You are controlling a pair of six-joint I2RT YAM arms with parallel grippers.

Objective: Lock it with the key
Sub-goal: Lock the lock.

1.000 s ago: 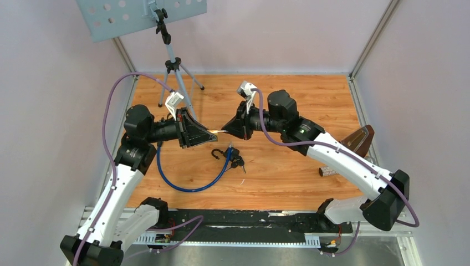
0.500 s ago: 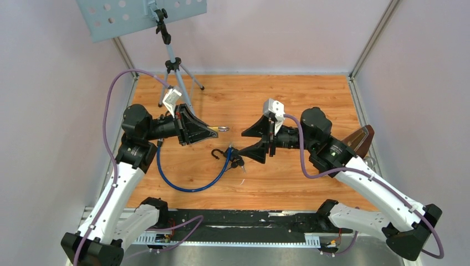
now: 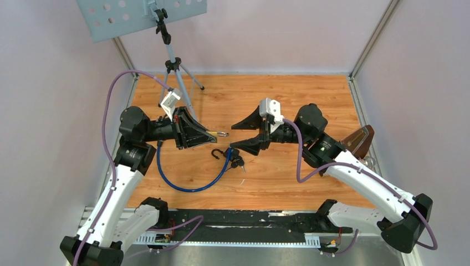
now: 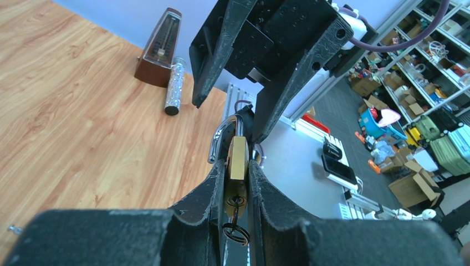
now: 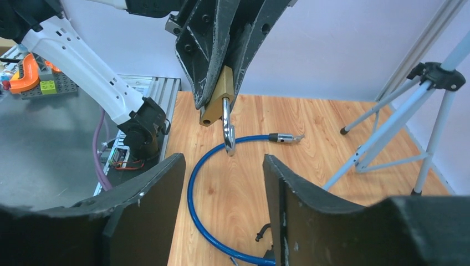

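**A:** The left gripper (image 3: 208,132) is up off the table (image 3: 310,100), its jaws pinching a brass padlock (image 4: 238,160) by the flat sides.

**B:** And the shackle (image 5: 228,133) sticks out past the fingertips, straight toward the right gripper (image 3: 244,136). That one faces it with jaws spread wide, gripping nothing.

**A:** So the padlock hangs in the air between the two arms, with the blue cable (image 3: 183,185) looped on the wood below.

**B:** The left wrist view shows a wire key ring (image 4: 235,230) dangling at the padlock's base, deep between the fingers. The key itself is too tucked away, so I can't tell whether it sits in the keyhole.

**A:** The right gripper is near the shackle tip, but apart from it.

**B:** There's a metronome (image 3: 357,141) at the right edge and a tripod (image 3: 176,66) at the far left.
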